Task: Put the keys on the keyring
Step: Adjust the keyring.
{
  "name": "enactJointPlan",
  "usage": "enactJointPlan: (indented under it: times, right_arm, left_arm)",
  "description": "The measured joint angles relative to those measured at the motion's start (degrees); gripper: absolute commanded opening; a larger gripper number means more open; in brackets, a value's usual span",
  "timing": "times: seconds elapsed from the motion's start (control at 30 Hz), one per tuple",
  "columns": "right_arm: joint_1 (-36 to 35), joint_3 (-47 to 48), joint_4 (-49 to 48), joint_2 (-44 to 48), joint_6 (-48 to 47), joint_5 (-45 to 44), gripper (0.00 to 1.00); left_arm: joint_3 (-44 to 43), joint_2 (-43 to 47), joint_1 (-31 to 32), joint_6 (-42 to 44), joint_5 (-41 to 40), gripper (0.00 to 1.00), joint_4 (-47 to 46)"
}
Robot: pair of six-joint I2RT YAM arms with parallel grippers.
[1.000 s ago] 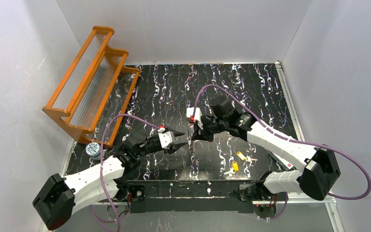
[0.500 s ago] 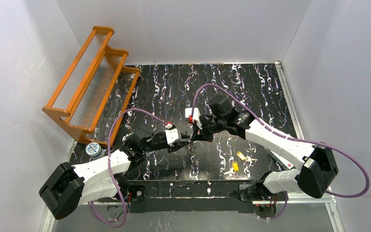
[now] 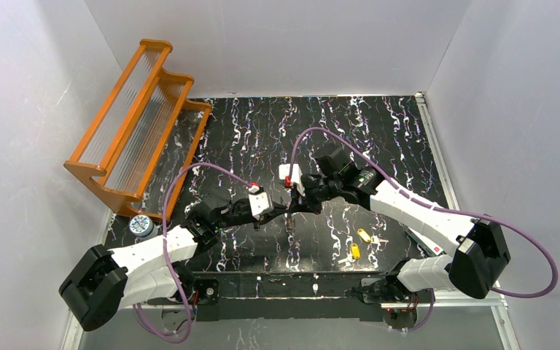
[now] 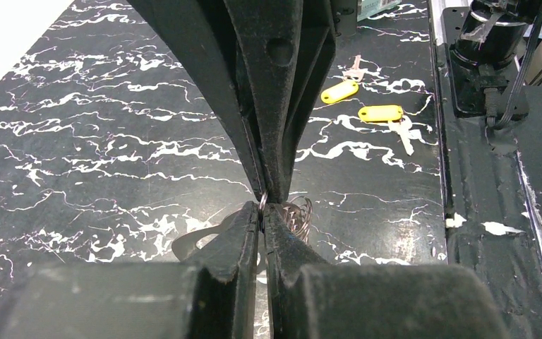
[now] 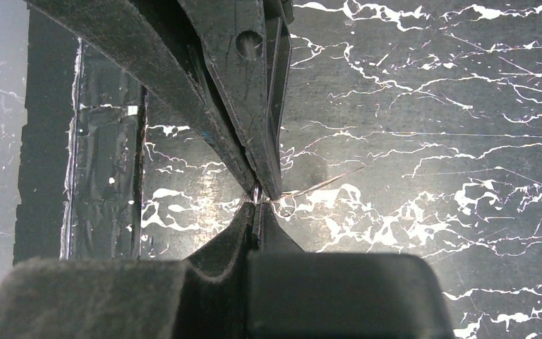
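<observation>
Both claws meet tip to tip over the middle of the table point(image 3: 350, 124). The left gripper point(image 3: 284, 211) is closed, and so is the right gripper point(image 3: 294, 205). Each looks pinched on the keyring point(image 3: 289, 222), which hangs between them and trails down toward 6 o'clock. The wrist views show a thin wire nipped right at the fingertips. How much of the loop each claw has is too fine to tell.

Progress: early. The keyring is up and held at two spots. Neither key is on it. The keys point(image 3: 364, 235) lie flat on the table at about 4 o'clock from the claws, close together, yellow heads up, well apart from the ring. Left to do, as I judge it: open the ring, fetch a key, thread it, then repeat for the second.

Room: open table from 11 through 2 o'clock, plenty of space there. The orange rack point(image 3: 138, 124) sits at 10 o'clock, well clear. A small round tin point(image 3: 140, 225) is at 9 o'clock near the left arm. At 6 o'clock the near edge and the arm mounts are close. The keys sit near that edge, just inside the right arm's base, so reaching them looks cramped. One claw must let go to fetch, which could let the ring swing.
</observation>
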State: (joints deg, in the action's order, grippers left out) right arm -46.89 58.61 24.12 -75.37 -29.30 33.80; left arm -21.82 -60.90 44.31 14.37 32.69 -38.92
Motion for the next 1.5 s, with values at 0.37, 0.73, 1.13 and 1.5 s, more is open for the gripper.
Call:
enactJointPlan:
  times: [0.37,0.73,1.13,1.5]
  right_arm:
    - [0.0,-7.82,-8.2,5.95,2.08,-4.94,0.72]
    - [0.07,-24.15,-32.33,21.79,6.03,-4.94,0.52]
    - [0.28,-26.16,-47.69,21.68,8.61,5.11,0.39]
    - [0.28,-26.14,-53.2,15.87,11.72,11.74,0.34]
  left_arm:
    - [1.73,2.62,0.04,-2.54,-3.08,0.0,-4.39]
    - [13.94,4.31,0.07,-9.73,-6.58,0.0,-30.95]
    - [15.26,3.58,0.07,-13.4,-3.19,0.0,-45.31]
    - [15.26,3.34,0.07,-14.03,-2.34,0.0,-46.23]
